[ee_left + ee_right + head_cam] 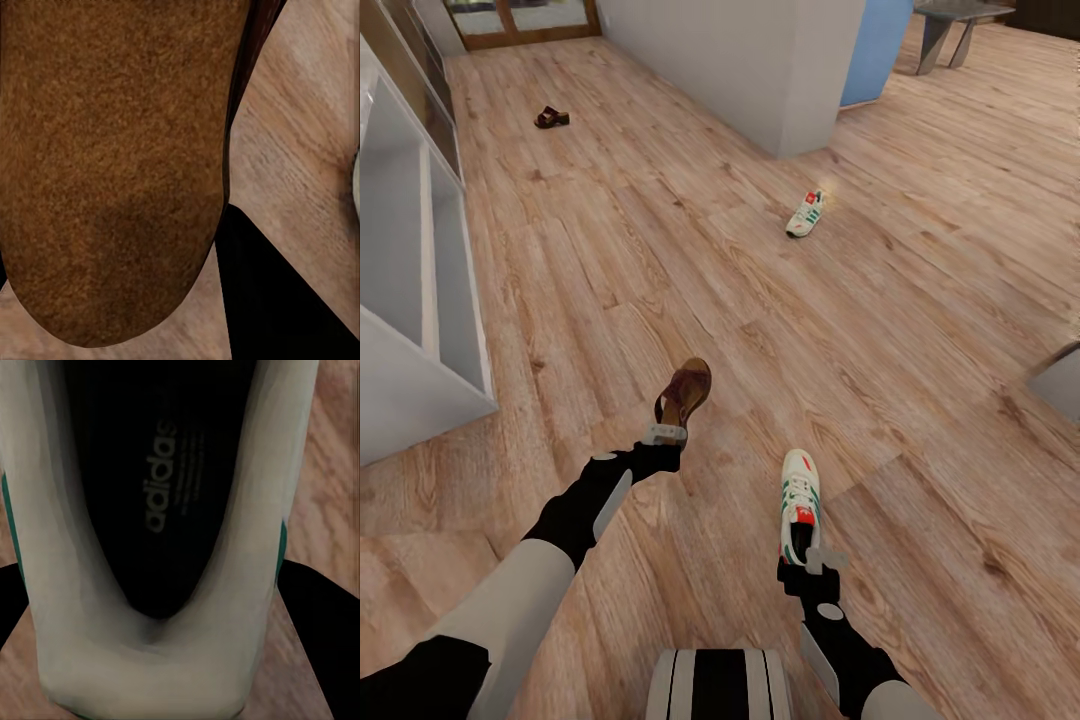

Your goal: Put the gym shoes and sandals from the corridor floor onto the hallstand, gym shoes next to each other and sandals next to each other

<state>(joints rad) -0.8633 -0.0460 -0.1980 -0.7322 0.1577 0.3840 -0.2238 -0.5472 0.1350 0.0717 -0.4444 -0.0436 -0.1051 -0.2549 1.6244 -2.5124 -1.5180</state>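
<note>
My left gripper (pixel 665 434) is shut on the heel end of a dark brown sandal (pixel 684 392), held above the corridor floor (pixel 660 250); its brown footbed (pixel 112 172) lies close before the left wrist camera. My right gripper (pixel 815 556) is shut on the heel of a white gym shoe (pixel 800 495) with green stripes; the right wrist view looks into its dark insole (pixel 161 510). The other gym shoe (pixel 805 213) lies on the floor far ahead to the right. The other sandal (pixel 551 117) lies far ahead to the left. The pale hallstand (pixel 420 300) stands along the left edge.
A white wall block (pixel 760 70) with a blue object beyond it (pixel 875 45) juts in at the back centre. A grey table (pixel 958 25) stands at the far right, and a grey object (pixel 1060 382) cuts in at the right edge. A wooden door frame (pixel 520 25) closes the corridor's far end.
</note>
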